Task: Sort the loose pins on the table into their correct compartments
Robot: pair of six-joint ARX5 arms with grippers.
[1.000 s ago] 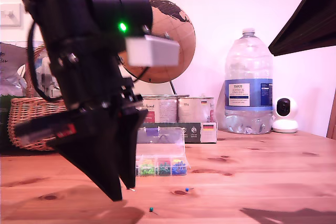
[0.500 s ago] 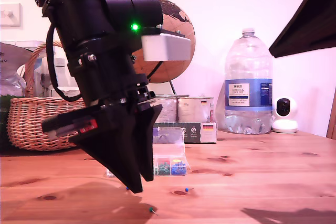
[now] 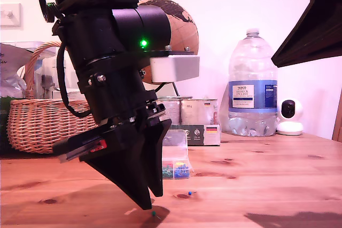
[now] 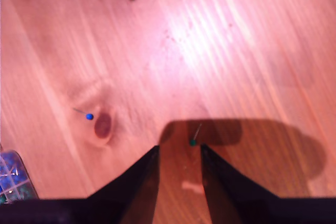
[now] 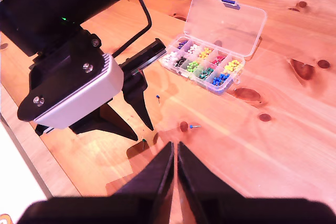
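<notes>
The clear box (image 5: 210,51) sits open on the worktop (image 5: 273,129), lid tipped back, upper middle of the second wrist pic. Its little compartments (image 5: 202,64) hold pin heaps: white, purple, yellow, red, green, blue. In the exterior view the box (image 3: 175,161) is partly hidden behind the arm. A wicker basket (image 3: 40,121) stands at the exterior view's left w/ bags in it.

My first claw (image 4: 178,153) is spread a bit, tips low over the wood, holding nothing. A green pin (image 4: 193,141) lies just beside one tip, in the claw's shadow; can't tell if they touch. Its head is nearest the claw, and its thin shaft runs away from the claw, a bit slanted. In the exterior view the green pin (image 3: 154,213) is at the bottom middle, right under the claw tips.

A blue pin (image 4: 89,116) lies flat by a dark knot, apart from the claw. Another blue pin (image 5: 157,97) lies nearer the box.

My second claw (image 5: 175,153) is pressed together, empty, up above the worktop.
</notes>
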